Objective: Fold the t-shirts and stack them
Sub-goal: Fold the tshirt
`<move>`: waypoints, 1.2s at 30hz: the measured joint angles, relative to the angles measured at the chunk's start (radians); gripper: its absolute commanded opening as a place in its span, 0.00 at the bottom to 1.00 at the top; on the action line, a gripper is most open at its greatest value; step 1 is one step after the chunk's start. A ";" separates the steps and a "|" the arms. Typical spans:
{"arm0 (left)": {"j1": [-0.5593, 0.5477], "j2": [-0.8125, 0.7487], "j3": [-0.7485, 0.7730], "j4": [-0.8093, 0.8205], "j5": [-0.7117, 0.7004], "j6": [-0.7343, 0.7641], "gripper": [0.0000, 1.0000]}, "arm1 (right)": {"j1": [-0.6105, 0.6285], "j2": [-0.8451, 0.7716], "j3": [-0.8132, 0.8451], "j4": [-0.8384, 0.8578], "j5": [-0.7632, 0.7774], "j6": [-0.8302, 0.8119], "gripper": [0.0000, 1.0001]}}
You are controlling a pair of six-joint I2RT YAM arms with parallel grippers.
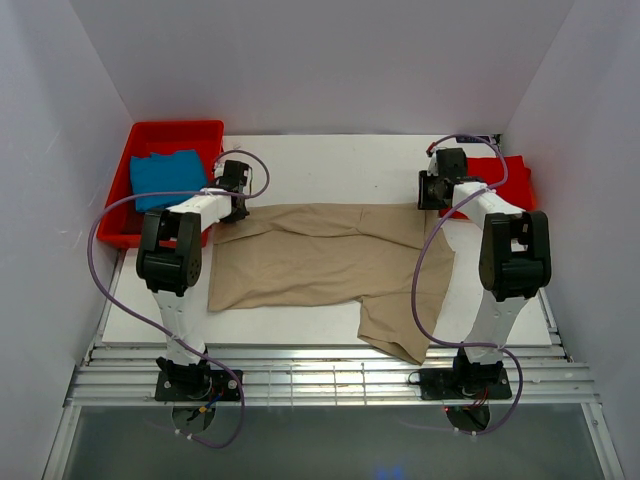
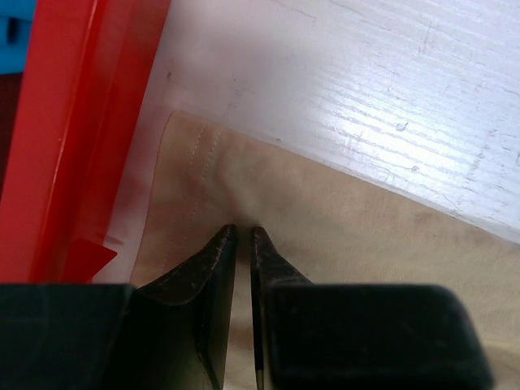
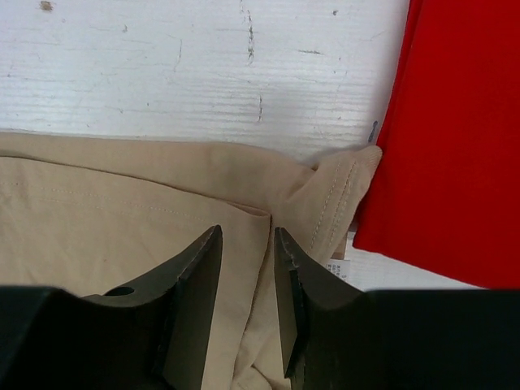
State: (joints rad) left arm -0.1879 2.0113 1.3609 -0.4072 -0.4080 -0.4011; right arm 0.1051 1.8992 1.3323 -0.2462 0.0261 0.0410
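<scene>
The tan t-shirt (image 1: 320, 255) lies spread, a single layer for the most part, across the middle of the tabletop (image 1: 330, 160). Its near right portion hangs over the tabletop's near edge. A fold is visible in it near the far edge.

The left claw (image 2: 245, 233) sits at the far left corner of the tan t-shirt. Its jaws are almost pressed together and pinch the stitched edge of the cloth. The right claw (image 3: 248, 231) sits at the far right corner. Its jaws stand a little apart with a raised ridge of tan cloth between them.

The blue t-shirt (image 1: 165, 178) lies beyond the far left corner of the tan t-shirt, inside the red tray (image 1: 175, 132), and appears folded into a rough square. The red t-shirt (image 1: 510, 175) lies just beside the far right corner of the tan t-shirt, almost touching it.

Assessment: the task is at an early stage. One shirt looks folded, one is held for folding, and no stack exists yet.

Limits of view:
- The right arm covers part of the red t-shirt, so its folded state cannot be confirmed.
- The claws hide both far corners in the top view.
- Which part of the tan t-shirt is sleeve and which is hem is hard to tell.
- The amount of cloth hanging below the near edge is not visible.
</scene>
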 measured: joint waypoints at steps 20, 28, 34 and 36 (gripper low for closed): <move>0.000 -0.009 -0.014 -0.001 -0.017 0.013 0.24 | 0.000 0.079 0.011 -0.032 0.005 -0.003 0.28; 0.000 -0.017 -0.027 0.000 -0.024 0.025 0.24 | 0.000 0.081 0.022 -0.037 0.010 -0.018 0.15; 0.000 -0.023 -0.034 -0.001 -0.024 0.027 0.24 | 0.000 0.060 0.021 -0.055 0.012 -0.023 0.11; 0.000 -0.026 -0.039 0.000 -0.024 0.027 0.24 | 0.000 0.029 0.011 -0.055 0.000 -0.031 0.09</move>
State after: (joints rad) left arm -0.1883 1.9858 1.3220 -0.4072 -0.4320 -0.3744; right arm 0.1051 1.9282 1.3430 -0.3008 0.0265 0.0097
